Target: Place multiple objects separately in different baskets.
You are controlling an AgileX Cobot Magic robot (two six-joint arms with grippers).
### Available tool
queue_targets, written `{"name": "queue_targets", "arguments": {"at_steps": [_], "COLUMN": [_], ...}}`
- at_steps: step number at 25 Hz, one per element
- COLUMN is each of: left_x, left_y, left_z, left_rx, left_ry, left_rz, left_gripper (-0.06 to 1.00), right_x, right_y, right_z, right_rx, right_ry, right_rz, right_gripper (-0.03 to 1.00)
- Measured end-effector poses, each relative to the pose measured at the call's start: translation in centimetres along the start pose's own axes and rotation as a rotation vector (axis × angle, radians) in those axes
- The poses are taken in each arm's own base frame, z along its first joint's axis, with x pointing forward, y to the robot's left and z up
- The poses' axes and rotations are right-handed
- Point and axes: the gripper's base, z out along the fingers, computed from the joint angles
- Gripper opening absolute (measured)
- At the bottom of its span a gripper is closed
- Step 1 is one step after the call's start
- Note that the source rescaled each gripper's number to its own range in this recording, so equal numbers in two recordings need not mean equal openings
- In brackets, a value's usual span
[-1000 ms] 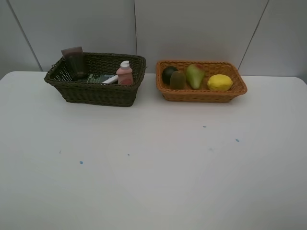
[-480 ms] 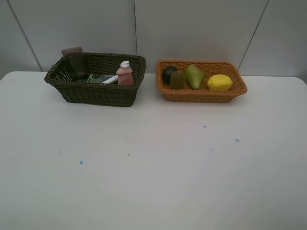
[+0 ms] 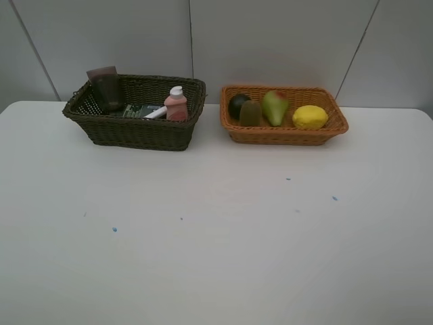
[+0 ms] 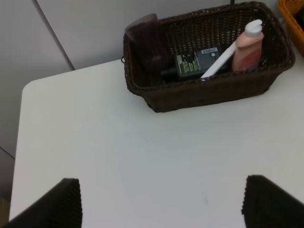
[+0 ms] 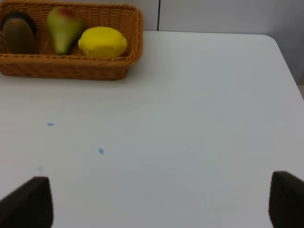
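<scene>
Sorting appears finished, judging by how things lie. Taking the dark olive-brown basket as landmark: inside it, at the far left corner, the mauve cup upright; along the floor, the dark green bottle lying flat; across it, the white marker leaning; at the right end, the pink bottle upright against the wall. Just to the right of that basket, close beside it but apart, the orange basket, holding from its near end outward the dark mangosteen, the brown kiwi, the green-red pear and the yellow lemon. Nothing loose on the white table in front of the landmark, only a few blue specks.

Left gripper: fingers spread wide, empty, hovering over bare tabletop well in front of the landmark basket. Right gripper: likewise spread wide and empty, above the table short of the orange basket's lemon end.

Step in hand, as a judgement: hold clear and confirm. Best done by keeping both arms high and back, fingers apart, avoiding either rim. Worth a check that the tall cup and pink bottle stand steady before ending.
</scene>
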Motion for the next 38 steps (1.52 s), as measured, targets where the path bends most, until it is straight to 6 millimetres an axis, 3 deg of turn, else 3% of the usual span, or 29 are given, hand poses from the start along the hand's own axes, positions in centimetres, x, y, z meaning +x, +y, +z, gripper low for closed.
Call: {"name": "queue_targets", "arguments": {"at_steps": [5, 9, 20, 38], "left_x": [4.8, 7.5, 12.5, 13.0], "left_y": [-0.7, -1.1, -1.9, -2.0], "left_z": [-0.9, -0.5, 1.0, 1.3], "left_rx": [0.04, 0.058, 0.078, 0.074], "left_ry": [-0.043, -0.041, -0.03, -0.102], "left_rz": [-0.041, -0.067, -0.088, -0.108], "left_gripper": [0.91, 0.91, 0.91, 0.91], "right_x": [0.0, 0.0, 0.0, 0.0], "right_y": [0.0, 0.0, 0.0, 0.0], "right_z": [0.0, 0.0, 0.0, 0.0], "right_rx": [0.0, 0.0, -0.001, -0.001], "right_ry": [0.0, 0.0, 0.0, 0.0], "right_rz": [0.0, 0.0, 0.0, 0.0], "right_gripper": [0.99, 0.99, 0.99, 0.99]}}
